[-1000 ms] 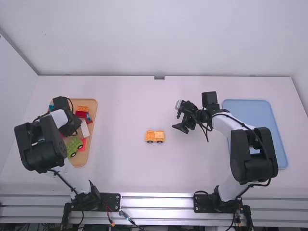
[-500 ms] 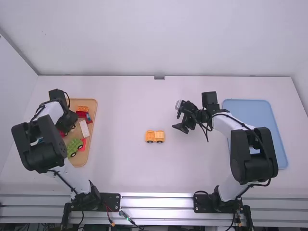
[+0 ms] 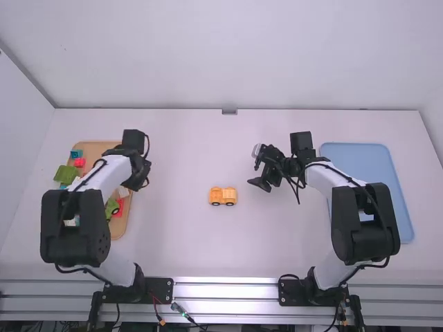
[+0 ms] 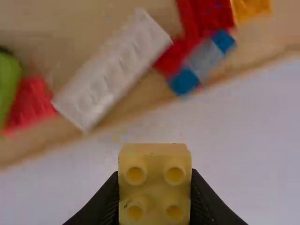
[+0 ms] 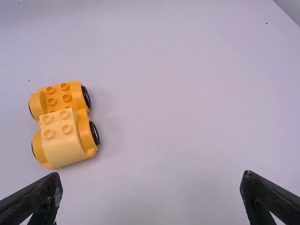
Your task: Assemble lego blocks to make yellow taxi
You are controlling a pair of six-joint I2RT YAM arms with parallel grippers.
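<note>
White table (image 3: 180,242), yellow block (image 4: 154,187) fast in left jaws, wheeled base (image 3: 223,196) near spread right jaws.

At left in the right wrist view, the car (image 5: 81,92) is coloured orange-yellow, its wheels (image 5: 94,133) black, its lower block (image 5: 61,144) paler. In the left wrist view, the bottom-centre brick (image 4: 154,190) is coloured yellow, the upper-right piece (image 4: 203,60) banded blue-grey-blue.

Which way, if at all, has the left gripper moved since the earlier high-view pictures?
Yes. In the high view, the left gripper has moved toward the picture's right, from over the tan tray to its right-hand edge.
</note>
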